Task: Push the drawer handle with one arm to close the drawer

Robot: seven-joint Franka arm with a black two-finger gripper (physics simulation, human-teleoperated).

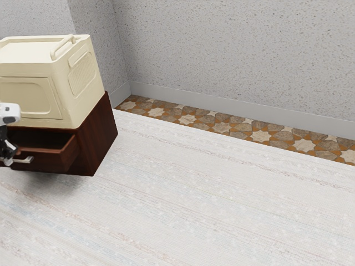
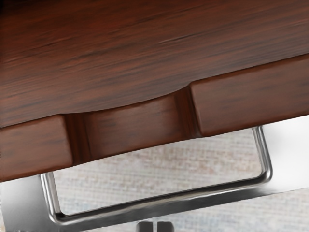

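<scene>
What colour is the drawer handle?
Silvery metallic grey; the handle shows best in the wrist view.

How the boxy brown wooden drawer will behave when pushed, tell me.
The drawer should stay stiff: its front looks thick. It will likely slide rather than tip, being housed in the boxy dark-brown wooden cabinet.

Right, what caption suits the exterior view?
End effector beside the handle of an open dark-wood drawer, beneath a cream box.
</scene>
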